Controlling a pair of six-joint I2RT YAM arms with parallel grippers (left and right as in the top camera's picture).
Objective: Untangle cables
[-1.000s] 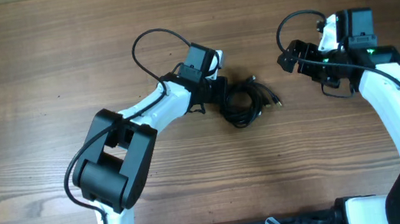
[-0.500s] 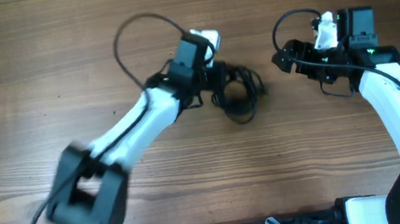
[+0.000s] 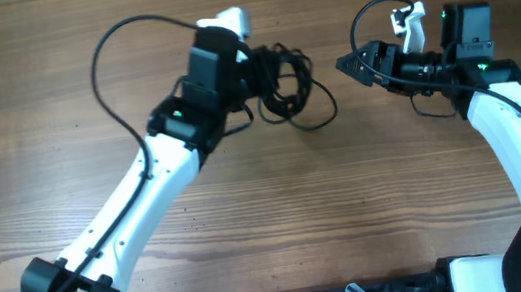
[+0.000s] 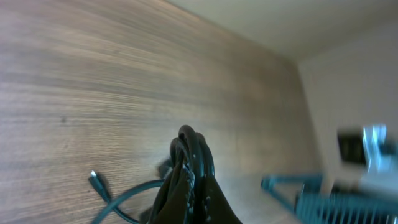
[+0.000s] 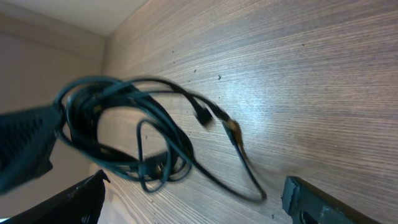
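**Left claw hauls the knot away; loops start to open**

Within the last second the left arm has swung up and toward the far side of the table [image 3: 45, 194]. It took the cables [image 3: 283, 70] with it from the spot where they lay in 1 tight coil. The left gripper [image 3: 255, 64] is clenched on the bundle, which hangs from it in looser loops. 1 strand [image 3: 322, 118] sags lower, and a plug end [image 5: 205, 115] trails free. The right gripper [image 3: 349, 64] has edged nearer and faces the bundle, released wide and holding nothing. The pull has loosened the knot, but the cords remain tangled. That free end looks like the right claw's likely target.
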